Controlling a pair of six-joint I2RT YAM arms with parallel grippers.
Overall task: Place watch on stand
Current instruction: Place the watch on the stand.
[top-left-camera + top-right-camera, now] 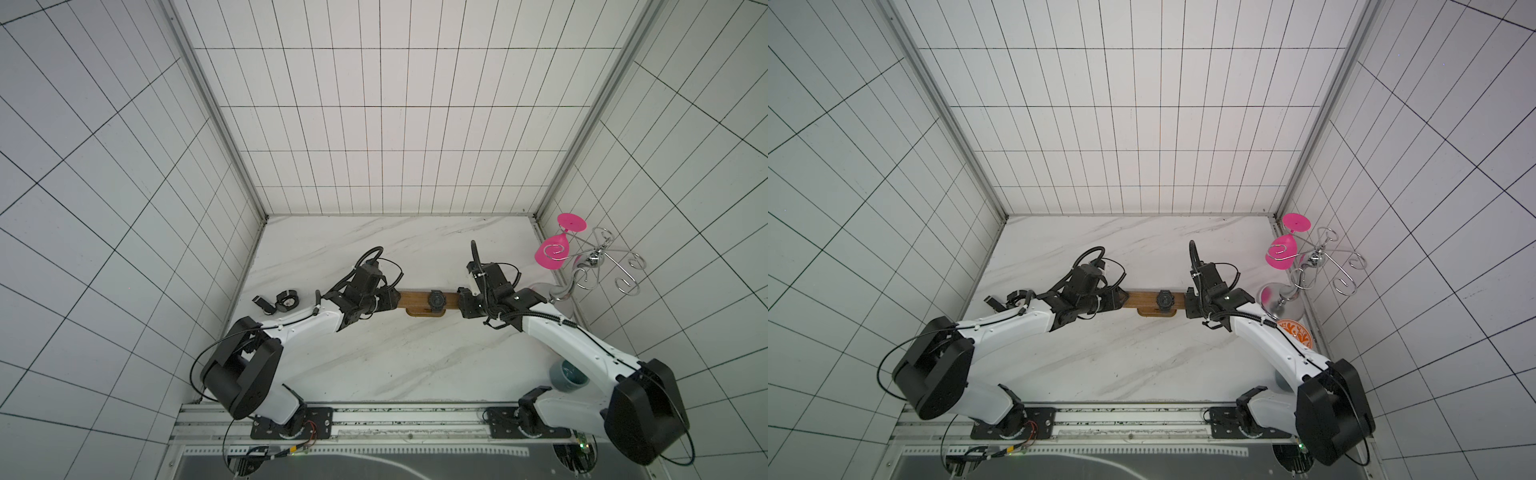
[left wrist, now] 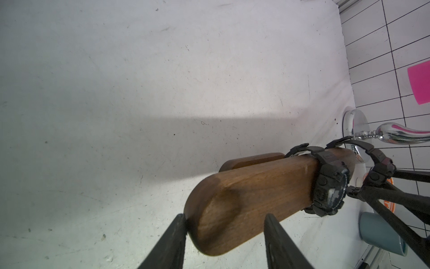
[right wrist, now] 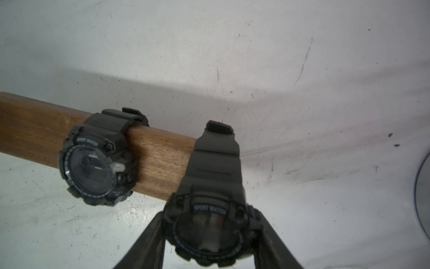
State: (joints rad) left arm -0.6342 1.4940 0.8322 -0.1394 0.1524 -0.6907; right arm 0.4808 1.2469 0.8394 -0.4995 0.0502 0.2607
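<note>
1. Wooden stand (image 1: 415, 299) mid-table, with mounted watch (image 1: 436, 300) strapped round its bar.
2. Left gripper (image 2: 225, 221) clamps the stand's left end.
3. Right gripper (image 3: 208, 219) grips second watch (image 3: 216, 163) by its case, strap at the bar's right end.

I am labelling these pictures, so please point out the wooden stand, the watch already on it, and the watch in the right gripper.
stand (image 3: 160, 158): right wrist view, bare wood of the bar.
watch on the stand (image 3: 89, 166): right wrist view, its dial.
held watch (image 3: 206, 235): right wrist view, its dial.
</note>
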